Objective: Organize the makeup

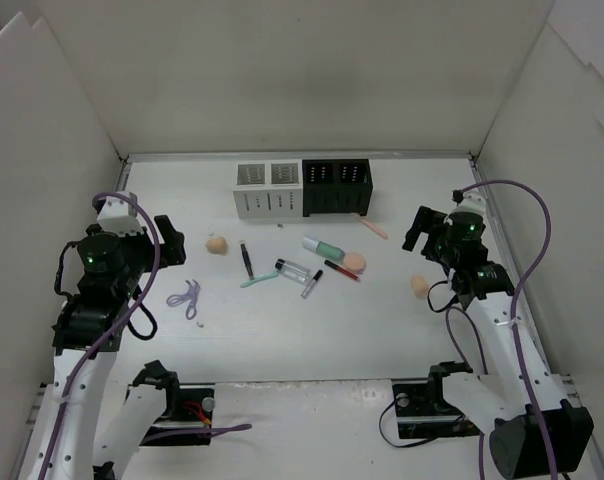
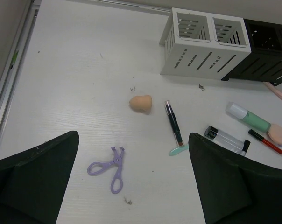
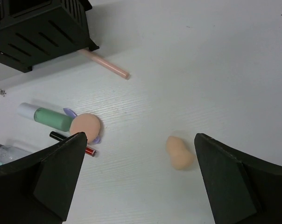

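Observation:
Makeup lies scattered on the white table. A peach sponge [image 1: 216, 243] lies left, a second [image 1: 353, 263] in the middle, a third [image 1: 420, 285] right. Between them lie a black stick [image 1: 246, 259], mint stick [image 1: 254, 281], clear vial [image 1: 295, 270], mint-green tube [image 1: 324, 247] and red stick [image 1: 342, 270]. A pink stick [image 1: 373, 228] lies by the black box. My left gripper [image 2: 134, 186] is open and empty above a purple scissor-shaped tool [image 2: 108, 168]. My right gripper [image 3: 141, 177] is open and empty above the right sponge [image 3: 180, 152].
A white slotted box [image 1: 269, 190] and a black slotted box [image 1: 336, 187] stand side by side at the back. White walls enclose the table on the left, back and right. Purple cables run along both arms.

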`<action>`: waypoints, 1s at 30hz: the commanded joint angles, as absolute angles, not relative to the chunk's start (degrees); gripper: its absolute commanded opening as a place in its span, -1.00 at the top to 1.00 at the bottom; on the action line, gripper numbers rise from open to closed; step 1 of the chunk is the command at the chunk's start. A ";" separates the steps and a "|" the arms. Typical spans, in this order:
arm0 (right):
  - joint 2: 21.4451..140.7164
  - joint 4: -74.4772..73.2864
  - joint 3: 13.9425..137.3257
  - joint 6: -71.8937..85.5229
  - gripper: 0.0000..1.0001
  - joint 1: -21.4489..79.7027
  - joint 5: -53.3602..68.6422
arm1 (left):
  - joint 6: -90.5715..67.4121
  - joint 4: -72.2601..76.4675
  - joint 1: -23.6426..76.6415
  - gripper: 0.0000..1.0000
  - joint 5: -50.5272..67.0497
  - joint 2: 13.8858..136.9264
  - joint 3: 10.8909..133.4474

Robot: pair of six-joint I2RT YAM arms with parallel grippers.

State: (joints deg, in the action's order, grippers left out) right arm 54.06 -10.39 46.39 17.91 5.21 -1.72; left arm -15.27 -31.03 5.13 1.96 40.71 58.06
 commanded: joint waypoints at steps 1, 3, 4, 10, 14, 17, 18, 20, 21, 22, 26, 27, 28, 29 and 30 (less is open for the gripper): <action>53.61 -9.14 49.22 17.75 -0.96 4.92 -5.45 | -14.15 -28.39 4.75 -0.99 3.87 41.40 61.44; 53.00 -9.84 49.75 18.19 -0.96 5.10 -6.76 | -14.15 -28.56 4.75 -0.99 3.69 41.57 61.52; 52.82 -10.63 50.01 18.19 -0.96 5.01 -7.29 | -14.15 -28.65 4.75 -0.99 3.60 41.75 61.52; 53.52 -14.40 50.97 18.19 -0.94 5.10 -12.12 | -14.06 -29.26 4.75 -0.99 2.55 41.66 61.61; 58.42 -16.78 52.03 18.37 -0.87 4.66 -11.96 | -14.06 -29.27 4.75 -0.99 2.55 42.19 61.70; 64.65 -19.16 53.52 18.20 -0.78 3.70 -9.85 | -14.15 -29.79 4.75 -0.99 2.37 42.89 62.05; 66.51 -20.12 53.96 18.19 -0.77 3.43 -9.15 | -14.24 -30.49 4.75 -0.99 2.03 43.06 62.22; 73.10 -20.83 55.72 17.76 -0.75 2.73 -6.86 | -14.24 -30.94 4.75 -0.99 1.85 43.24 62.67; 75.30 -21.61 57.11 17.67 -0.68 2.64 -5.55 | -14.24 -30.85 4.75 -0.99 1.41 43.16 62.49; 79.24 -21.88 57.48 17.84 -0.65 2.20 -5.02 | -14.33 -30.85 4.75 -0.99 1.15 42.81 62.32; 85.68 -21.71 57.57 17.75 -0.60 0.70 -1.41 | -14.50 -30.67 4.75 -0.99 0.97 43.24 62.31; 86.74 -21.71 57.57 17.75 -0.56 0.70 -1.41 | -14.50 -30.85 4.75 -0.99 1.49 43.50 62.58; 88.58 -21.80 57.48 17.67 -0.55 0.70 -1.32 | -14.59 -30.85 4.75 -0.99 1.84 43.85 62.75; 89.46 -21.80 57.48 17.23 -0.54 0.70 -1.14 | -14.42 -30.85 4.75 -0.99 2.11 44.12 62.75; 90.26 -21.80 57.39 17.14 -0.51 0.79 -0.62 | -14.50 -30.94 4.75 -0.99 2.54 44.03 62.75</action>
